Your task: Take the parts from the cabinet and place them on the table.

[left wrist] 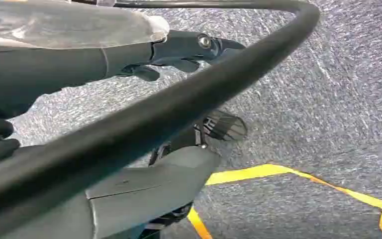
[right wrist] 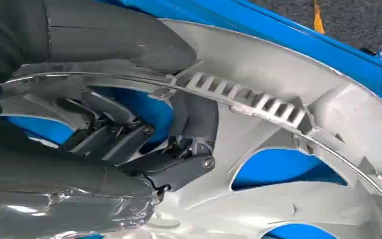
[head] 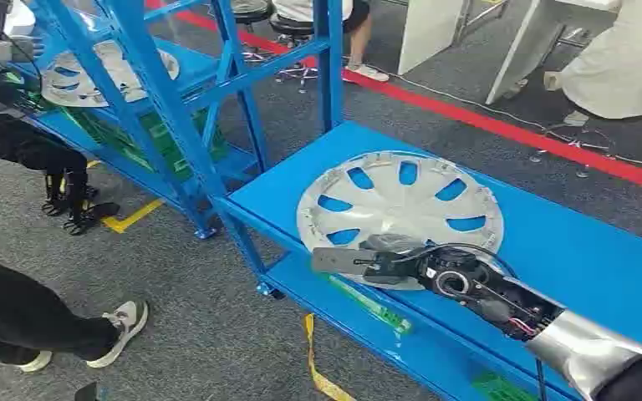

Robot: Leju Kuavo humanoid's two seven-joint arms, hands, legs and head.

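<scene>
Silver plastic, spoked and vented, the hubcap lies flat on the blue shelf, its near rim overhanging the front edge. That overhang seems to be why the right hand has it there: in the right wrist view the thumb lies over the rim's upper side while the darker fingers curl down into a spoke opening from above, so the rim is clamped between them. The right hand's fingers are closed on the part, not spread. With the part resting on the surface, I judge this to be the picking-up stage, with the lift not yet made.

The left hand hangs over the grey carpet, fingers curled loosely with nothing in them, so it plays no part in the hold.

Beyond the fingers, on the far side of a blue upright, a second hubcap sits on the cabinet shelf; it is the likely next part. A person's leg and shoe stand on the carpet beside the cabinet, and yellow floor tape marks the floor. The cabinet's diagonal braces cross the reach toward that shelf and could crowd an arm going in.
</scene>
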